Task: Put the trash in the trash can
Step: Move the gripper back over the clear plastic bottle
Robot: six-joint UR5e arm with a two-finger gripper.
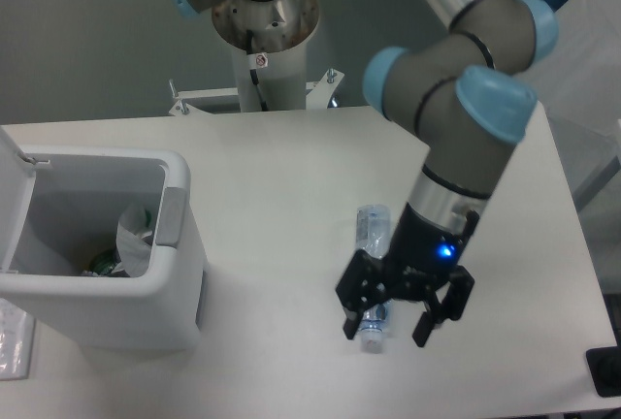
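Note:
A crushed clear plastic bottle (370, 233) with a bluish label lies lengthwise on the white table, its white cap (372, 342) toward the front edge. My gripper (386, 327) hangs open over the bottle's cap end, its black fingers straddling it and hiding the middle of the bottle. The white trash can (180, 273) stands at the left with its lid up. A crumpled clear wrapper (134, 241) with green marks lies inside it.
The arm's base column (264, 41) rises behind the table's back edge. A grey latch tab (172, 216) sits on the bin's right rim. A clear object (12, 341) lies at the far left edge. A pale block (572, 60) stands off the table's right side.

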